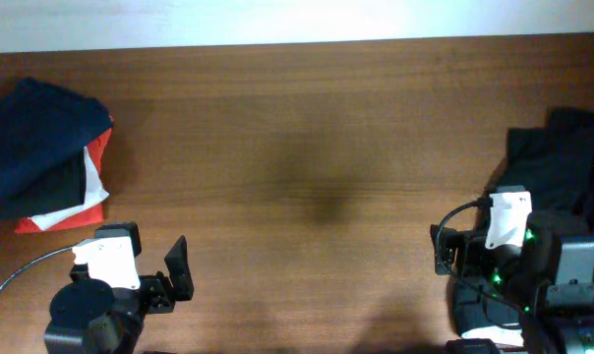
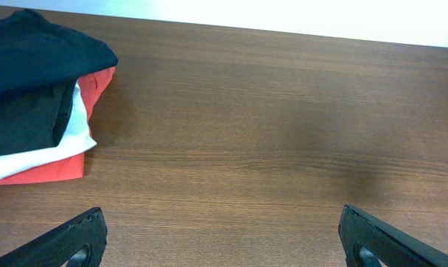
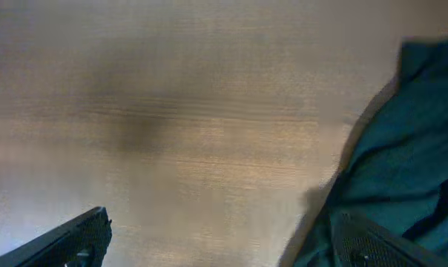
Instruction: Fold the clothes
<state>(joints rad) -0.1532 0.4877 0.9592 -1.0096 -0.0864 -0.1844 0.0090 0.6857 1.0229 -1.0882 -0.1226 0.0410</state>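
Note:
A loose heap of dark navy clothes [image 1: 563, 157] lies at the table's right edge, beside and behind my right arm. In the right wrist view the heap [image 3: 402, 163] fills the right side, and its edge reaches my right finger. My right gripper [image 1: 443, 251] [image 3: 224, 248] is open and empty over bare wood, just left of the heap. My left gripper [image 1: 174, 280] [image 2: 224, 245] is open and empty near the front left of the table, over bare wood.
A folded stack [image 1: 31, 138] sits at the far left: navy on top, then white [image 1: 92, 182] and red [image 1: 98, 157]. It also shows in the left wrist view [image 2: 31, 59]. The brown wooden table [image 1: 307, 147] spans between the two piles. A grey cable [image 1: 12, 280] loops by the left arm.

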